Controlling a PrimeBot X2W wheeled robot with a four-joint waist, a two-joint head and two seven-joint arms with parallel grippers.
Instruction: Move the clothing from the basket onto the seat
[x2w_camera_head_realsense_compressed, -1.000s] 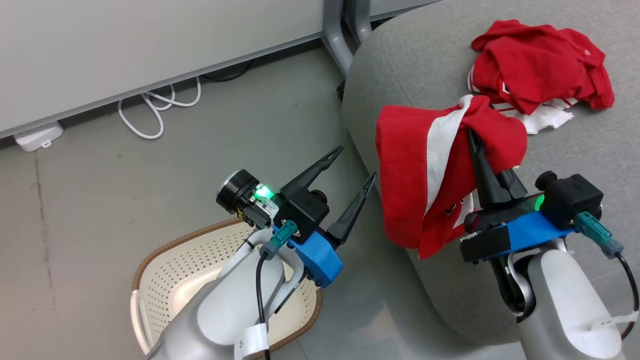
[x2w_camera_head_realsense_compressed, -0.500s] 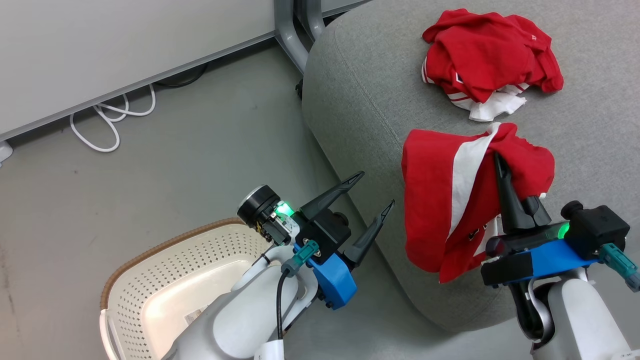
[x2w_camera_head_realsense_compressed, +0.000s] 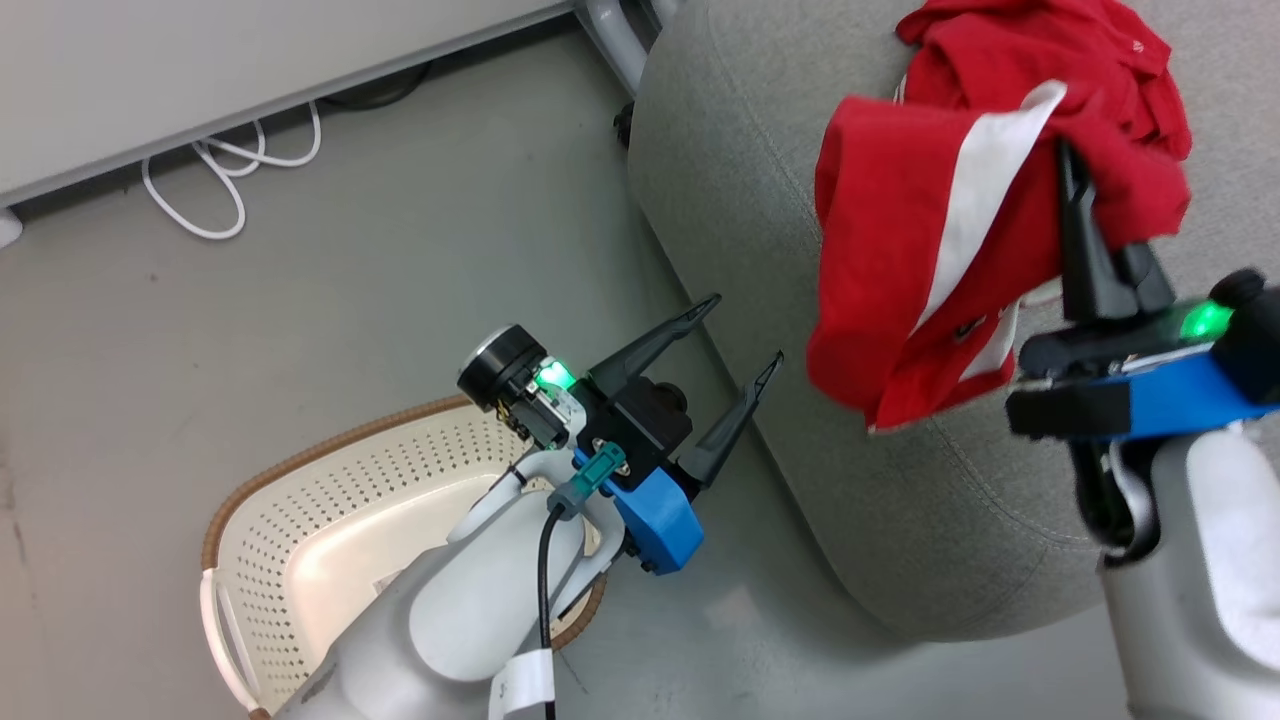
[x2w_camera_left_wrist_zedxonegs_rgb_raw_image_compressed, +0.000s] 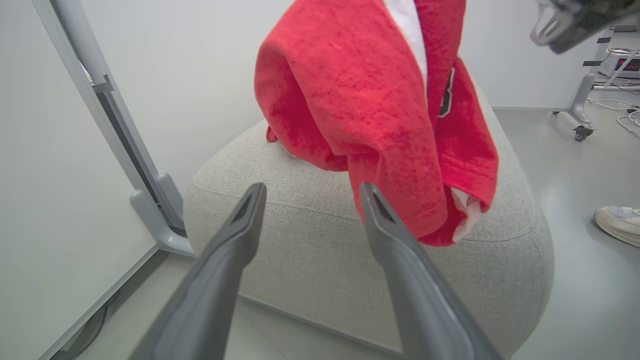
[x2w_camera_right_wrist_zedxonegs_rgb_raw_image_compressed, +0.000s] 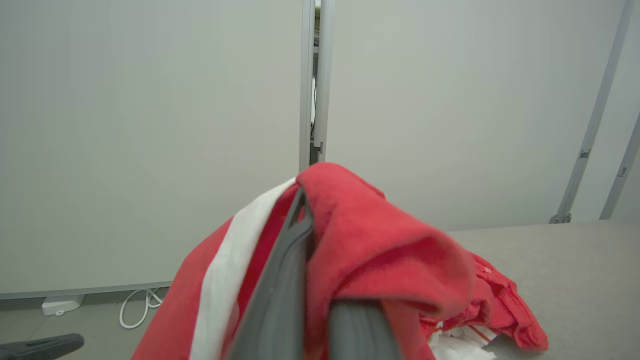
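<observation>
While pinching one red garment (x2w_camera_head_realsense_compressed: 890, 230) in the fully closed right gripper (x2w_camera_head_realsense_compressed: 1063, 155), holds it above the seat's (x2w_camera_head_realsense_compressed: 720, 200) near edge, just short of the other garment (x2w_camera_head_realsense_compressed: 1120, 50) lying on top. Looks like the last carry; calls next for reaching further in, lowering, then releasing. Has the left gripper (x2w_camera_head_realsense_compressed: 743, 328) spread wide, gripping nothing, beside the basket (x2w_camera_head_realsense_compressed: 330, 500); bare cream floor inside where visible.
</observation>
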